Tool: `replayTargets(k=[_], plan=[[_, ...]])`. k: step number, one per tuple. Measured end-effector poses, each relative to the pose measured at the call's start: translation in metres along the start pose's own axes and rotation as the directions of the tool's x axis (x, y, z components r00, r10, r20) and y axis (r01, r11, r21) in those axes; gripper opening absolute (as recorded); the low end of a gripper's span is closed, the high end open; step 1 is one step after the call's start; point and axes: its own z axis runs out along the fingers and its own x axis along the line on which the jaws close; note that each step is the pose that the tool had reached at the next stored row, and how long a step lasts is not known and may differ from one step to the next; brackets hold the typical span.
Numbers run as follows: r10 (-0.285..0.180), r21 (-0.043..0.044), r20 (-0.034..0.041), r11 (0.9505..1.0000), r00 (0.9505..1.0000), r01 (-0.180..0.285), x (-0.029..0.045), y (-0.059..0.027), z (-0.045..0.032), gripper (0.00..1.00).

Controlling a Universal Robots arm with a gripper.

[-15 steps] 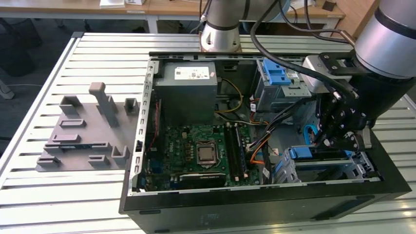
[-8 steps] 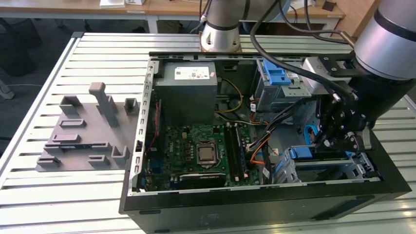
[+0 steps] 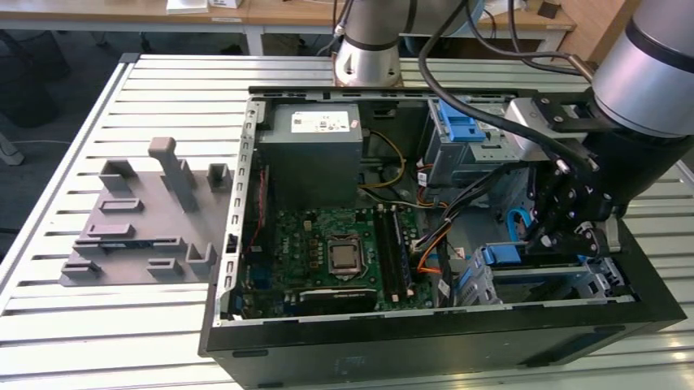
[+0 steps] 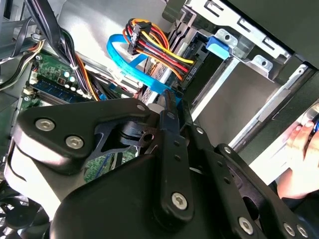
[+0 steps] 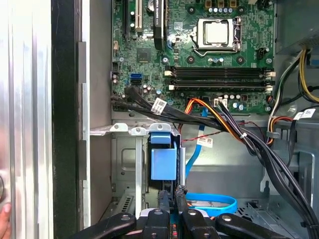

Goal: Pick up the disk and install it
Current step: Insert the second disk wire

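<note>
The disk [image 5: 163,162], a flat drive in a blue plastic carrier, stands edge-on in a slot of the silver sheet-metal drive cage [image 5: 124,164]. In the first wrist view we see mainly the blue end of its carrier, and the silver body behind it is hidden. We judge it a stiff, fairly dense thing for its size. The metal faces would be smooth and slippery, and the drive would not take knocks or twisting well. The carrier's plastic frame looks like the better place to take hold of, gripped across its thin edges and not on the labelled face.

The black linkage end effector [image 5: 172,195] hangs just beside the carrier's end. Its fingers are pressed close together, most likely with something thin between them. Whether they touch the carrier, we cannot tell.

A flat blue data cable [image 5: 214,201] loops near the fingertips. A bundle of black, orange and yellow wires [image 5: 234,129] crosses above the cage, close enough to snag. All of this lies inside the open black computer case [image 3: 434,349], which rests on the slatted metal counter [image 3: 162,89].
</note>
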Motion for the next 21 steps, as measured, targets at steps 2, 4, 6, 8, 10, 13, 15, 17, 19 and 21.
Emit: replayTargets(k=[2,4,6,8,10,13,15,17,19,21], plan=[[0.000,0.0000,0.0017,1.0000,1.0000,0.000,0.0000,-0.0004,0.0001,0.17],[0.000,0.0000,0.0022,1.0000,1.0000,0.000,0.0001,-0.0006,0.0001,0.17],[0.000,0.0000,0.0024,1.0000,1.0000,0.000,0.0002,-0.0007,0.0002,0.17],[0.000,0.0000,0.0024,1.0000,1.0000,0.000,0.0002,-0.0009,0.0003,0.17],[0.000,0.0000,0.0023,1.0000,1.0000,0.000,0.0003,-0.0010,0.0005,0.17],[0.000,0.0000,0.0030,1.0000,1.0000,0.000,0.0005,-0.0011,0.0014,0.17],[0.000,0.0000,0.0033,1.0000,1.0000,0.000,0.0005,-0.0011,0.0023,0.17],[0.000,0.0000,0.0034,1.0000,1.0000,0.000,0.0007,-0.0011,0.0036,0.17],[0.000,-0.0001,0.0032,1.0000,1.0000,0.000,0.0009,-0.0011,0.0045,0.17],[0.000,0.0000,0.0030,1.0000,1.0000,0.000,0.0009,-0.0010,0.0052,0.17]])
